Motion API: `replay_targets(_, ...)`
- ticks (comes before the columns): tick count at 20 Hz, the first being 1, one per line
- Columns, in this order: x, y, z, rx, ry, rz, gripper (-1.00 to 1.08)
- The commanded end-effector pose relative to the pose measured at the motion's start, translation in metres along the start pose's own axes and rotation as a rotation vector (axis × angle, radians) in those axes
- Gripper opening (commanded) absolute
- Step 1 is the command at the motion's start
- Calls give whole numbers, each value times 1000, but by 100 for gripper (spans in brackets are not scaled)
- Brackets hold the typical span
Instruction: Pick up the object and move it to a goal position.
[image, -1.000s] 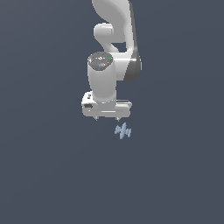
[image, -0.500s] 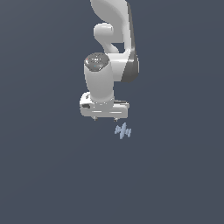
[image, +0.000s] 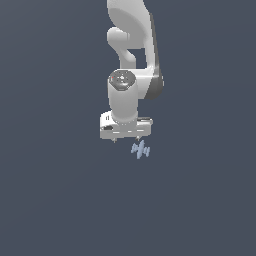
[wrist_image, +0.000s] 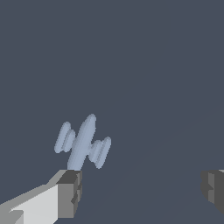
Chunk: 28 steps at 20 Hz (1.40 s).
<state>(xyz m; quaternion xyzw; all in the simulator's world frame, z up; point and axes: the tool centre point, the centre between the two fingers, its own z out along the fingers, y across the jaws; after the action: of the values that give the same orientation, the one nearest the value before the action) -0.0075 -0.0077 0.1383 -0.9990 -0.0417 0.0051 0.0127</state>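
The object (image: 141, 149) is a tiny pale blue thing of several thin parallel slats of uneven height, lying on the dark floor. My white gripper (image: 125, 139) hangs just above it, slightly toward the exterior view's left, with its jaws open and empty. In the wrist view the object (wrist_image: 83, 142) sits just beyond one grey fingertip (wrist_image: 70, 192). The other fingertip (wrist_image: 214, 186) is far off to the side. The gripper (wrist_image: 142, 190) has nothing between its fingers, and the object lies outside the gap.
A plain dark blue-grey floor (image: 60, 200) fills both views. The white arm (image: 132, 45) rises from the gripper to the top edge of the exterior view. No other objects or goal marker show.
The gripper has come lower and shifted toward the exterior view's right, closer to the object. The object has not moved.
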Motion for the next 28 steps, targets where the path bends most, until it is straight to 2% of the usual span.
replay_targets(1,-1,-10,11,-7,-1,-78,100)
replay_targets(8,-5,-43,47,-23,-1,-338,100)
replay_targets(14,-10,-63,67,-27,0,-488,100)
replay_targets(20,-12,-72,75,-28,2,-556,100)
replay_targets(28,-13,-72,84,-27,1,-555,100)
